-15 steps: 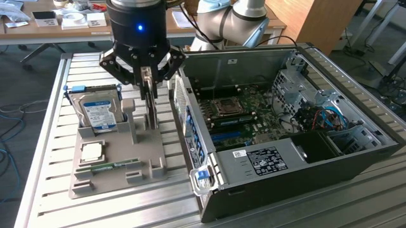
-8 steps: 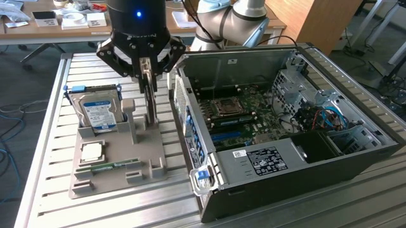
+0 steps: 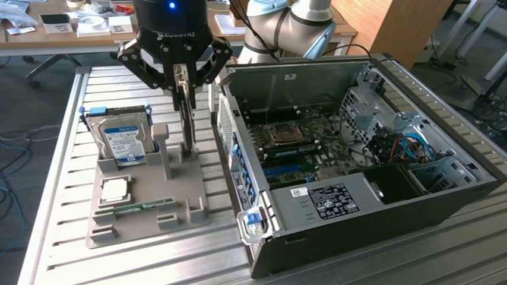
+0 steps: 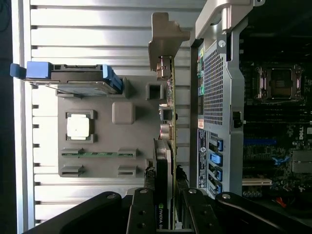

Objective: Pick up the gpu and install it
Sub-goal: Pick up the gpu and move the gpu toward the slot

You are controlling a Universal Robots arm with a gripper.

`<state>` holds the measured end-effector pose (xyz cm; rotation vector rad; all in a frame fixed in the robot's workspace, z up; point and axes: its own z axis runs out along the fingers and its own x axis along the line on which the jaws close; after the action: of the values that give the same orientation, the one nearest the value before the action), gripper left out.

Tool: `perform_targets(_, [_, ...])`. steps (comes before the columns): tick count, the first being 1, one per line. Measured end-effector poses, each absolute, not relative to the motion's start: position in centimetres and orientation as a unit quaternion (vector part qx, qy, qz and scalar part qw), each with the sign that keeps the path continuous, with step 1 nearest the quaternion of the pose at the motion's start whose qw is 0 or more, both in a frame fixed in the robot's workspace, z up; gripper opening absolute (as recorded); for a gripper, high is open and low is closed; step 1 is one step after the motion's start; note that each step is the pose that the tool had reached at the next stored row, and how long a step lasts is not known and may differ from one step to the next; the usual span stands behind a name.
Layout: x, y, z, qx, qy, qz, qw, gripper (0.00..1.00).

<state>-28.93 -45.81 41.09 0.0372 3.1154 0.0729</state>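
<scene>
Hand [image 3: 182, 83] was closed on the gpu [image 3: 187, 124], which stood upright on edge with its lower end at a post of the grey holder tray [image 3: 142, 234], just beside the open computer case [image 3: 357, 231]. The tray also carried a hard drive [image 3: 123, 139] on edge, a CPU [image 3: 116, 190] lying flat and a green RAM stick [image 3: 139, 207]. All sat on a slatted metal desk [image 3: 59, 225], and a cluttered wooden table [image 3: 47, 38] stood behind.

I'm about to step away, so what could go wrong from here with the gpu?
The fingers pinch the gpu by its thin upper edge, so it might tilt or slip. It stands in the grey holder close beside the open computer case, so its bracket could catch the case wall.
</scene>
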Motion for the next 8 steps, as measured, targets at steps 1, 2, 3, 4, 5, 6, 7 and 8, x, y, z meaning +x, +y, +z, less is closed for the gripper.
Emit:
perform_targets(1, [-28.93, -45.81, 41.08, 0.012, 1.0, 0.023, 0.013, 0.27])
perform_targets(2, [-28.93, -45.81, 41.09, 0.012, 1.0, 0.023, 0.013, 0.27])
perform_targets(3, [-28.93, -45.81, 41.09, 0.012, 1.0, 0.023, 0.013, 0.27])
perform_targets(4, [-28.93, -45.81, 41.09, 0.012, 1.0, 0.023, 0.013, 0.27])
perform_targets(5, [-28.93, -45.81, 41.1, 0.012, 1.0, 0.023, 0.013, 0.27])
perform_targets(6, [-28.93, -45.81, 41.18, 0.012, 1.0, 0.023, 0.012, 0.27])
perform_targets(7, [-28.93, -45.81, 41.27, 0.012, 1.0, 0.023, 0.012, 0.27])
perform_targets(8, [-28.92, -45.81, 41.38, 0.012, 1.0, 0.023, 0.012, 0.27])
